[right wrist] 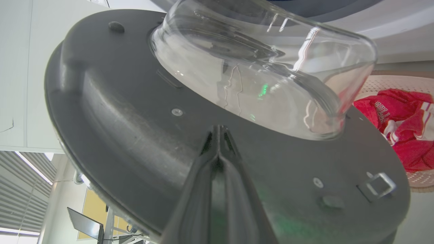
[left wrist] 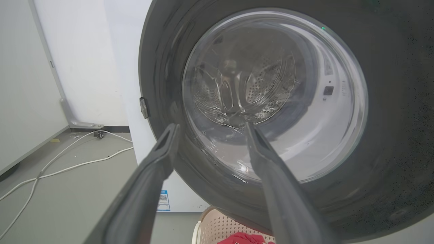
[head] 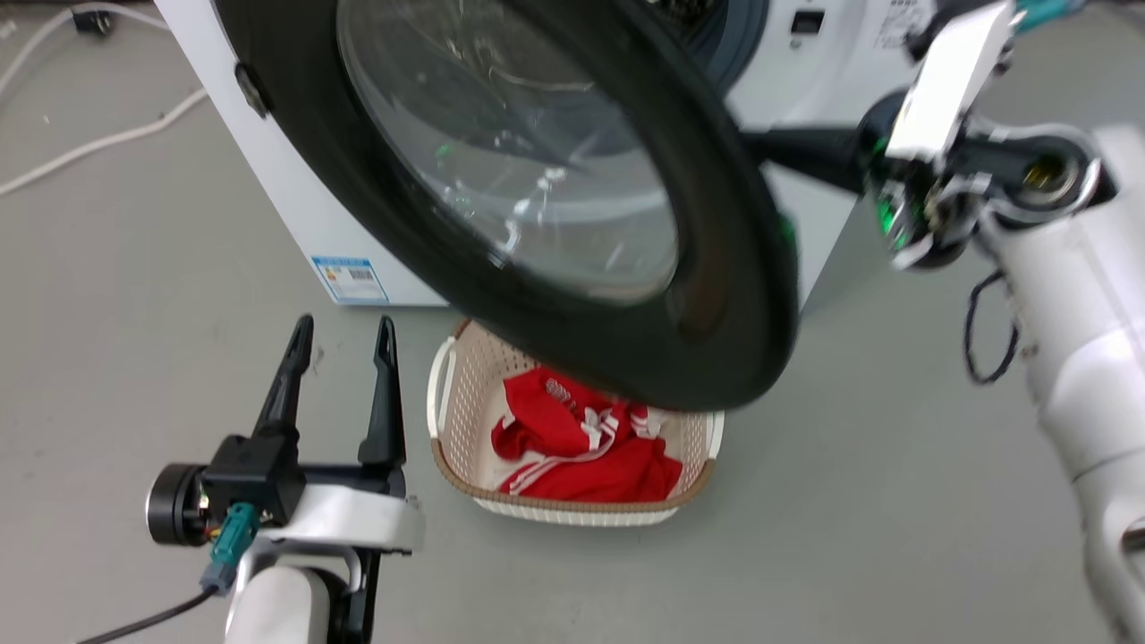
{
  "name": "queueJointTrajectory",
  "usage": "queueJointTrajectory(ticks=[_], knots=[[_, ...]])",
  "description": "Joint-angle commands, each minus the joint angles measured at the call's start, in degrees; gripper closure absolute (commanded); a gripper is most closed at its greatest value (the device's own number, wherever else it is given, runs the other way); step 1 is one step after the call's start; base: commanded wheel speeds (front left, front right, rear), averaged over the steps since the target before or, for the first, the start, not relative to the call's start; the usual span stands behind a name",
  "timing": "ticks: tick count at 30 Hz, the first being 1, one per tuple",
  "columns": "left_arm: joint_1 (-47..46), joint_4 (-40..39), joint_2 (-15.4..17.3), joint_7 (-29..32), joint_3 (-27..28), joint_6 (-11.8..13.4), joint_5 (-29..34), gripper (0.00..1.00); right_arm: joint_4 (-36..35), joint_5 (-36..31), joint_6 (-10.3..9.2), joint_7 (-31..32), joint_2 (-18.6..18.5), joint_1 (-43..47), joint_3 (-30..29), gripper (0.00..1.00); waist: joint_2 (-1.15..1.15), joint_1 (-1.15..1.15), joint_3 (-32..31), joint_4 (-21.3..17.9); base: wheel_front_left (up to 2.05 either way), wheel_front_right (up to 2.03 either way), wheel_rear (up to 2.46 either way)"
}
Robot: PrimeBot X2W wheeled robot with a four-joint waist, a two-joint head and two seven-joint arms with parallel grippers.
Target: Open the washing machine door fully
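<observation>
**Door half open, push may slip**

Left: the left gripper (head: 345, 324) stands wide open and empty. Middle: the one washing machine door (head: 716, 295) hangs partly open from the one washing machine (head: 268, 179), above one basket (head: 572, 512) holding one red garment (head: 590, 452). Right: the right gripper (right wrist: 219, 130), second of two, is closed on nothing, with its tips seemingly against the door's inner face. They may slip on this smooth face, and then the door could swing back.

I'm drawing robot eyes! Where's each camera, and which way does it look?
Head view: on the head, looking down at the washing machine door and basket; left tool, right arm show.
Left wrist view: on the left wrist, facing the door's outer side between open fingers.
Right wrist view: on the right wrist, facing the door's inner side; shut right tool shows.
All share the door and basket.
</observation>
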Motion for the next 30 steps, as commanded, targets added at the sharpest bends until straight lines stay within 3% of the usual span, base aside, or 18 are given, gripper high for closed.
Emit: queueJointTrajectory(ticks=[1, 11, 23, 30], knots=[[1.47, 0.25, -0.04, -0.15, -0.09, -0.10, -0.09, 0.00, -2.16, 0.97, 0.02, 1.45, 1.40, 3.12, 0.27, 1.00, 0.00, 0.00, -2.55, 0.19, 0.00, 0.00, 0.00], [5.85, 1.20, -0.04, -0.15, -0.15, -0.78, 0.46, 0.00, -12.84, 2.92, 0.01, 5.42, 4.45, 15.10, 2.73, 1.00, 0.00, 0.00, -7.21, 0.57, 0.00, 0.00, 0.00], [7.20, 1.51, -0.04, -0.15, 0.02, -1.03, 0.46, 0.00, -22.13, 2.75, 0.01, 5.52, 6.59, 22.98, 6.48, 1.00, 0.00, 0.00, -9.23, 0.25, 0.00, 0.00, 0.00], [7.66, 1.66, -0.04, -0.15, -0.23, -0.72, -0.05, 0.00, -26.85, 1.31, 0.01, -4.76, 6.67, 28.00, 2.96, 1.00, 0.00, 0.00, -9.80, -0.20, 0.00, 0.00, 0.00]])
